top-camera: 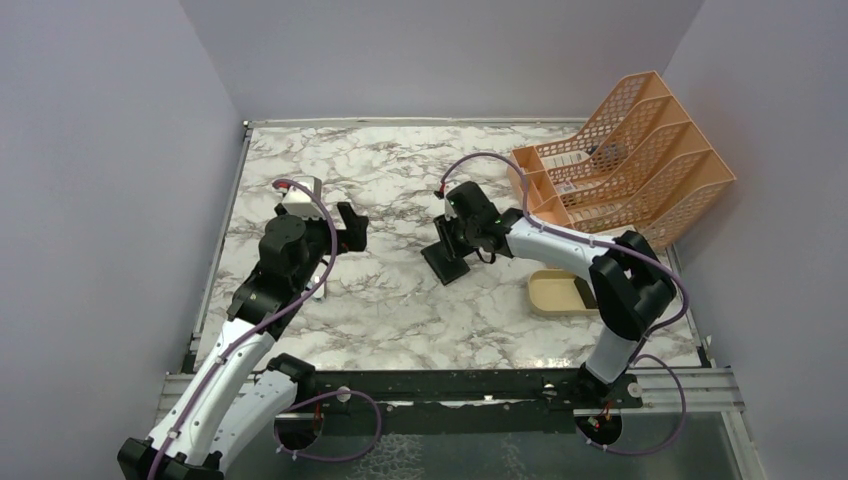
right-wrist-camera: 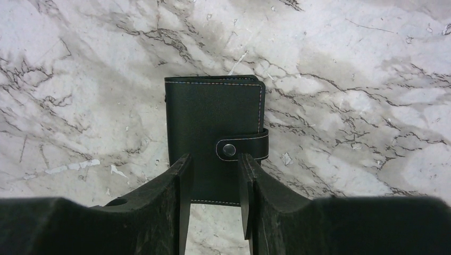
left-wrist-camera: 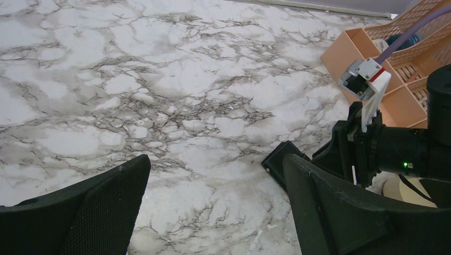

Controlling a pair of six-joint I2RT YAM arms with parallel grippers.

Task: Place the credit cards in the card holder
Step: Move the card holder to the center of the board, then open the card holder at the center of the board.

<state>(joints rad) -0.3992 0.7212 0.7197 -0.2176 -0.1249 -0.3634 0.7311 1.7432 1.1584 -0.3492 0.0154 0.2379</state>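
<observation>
A white table (top-camera: 400,300) with grey marble veining is seen enclosed by plain lilac walls (top-camera: 100,150). An orange plastic mesh file rack (top-camera: 640,150) with several slanted compartments is set at the far right corner; pale printed items are noted inside it. A tan oval dish (top-camera: 555,293) is placed near the right edge, nearer than the rack.

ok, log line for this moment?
left gripper: open, empty | right gripper: part-open over card holder | holder: snapped shut, on table
</observation>
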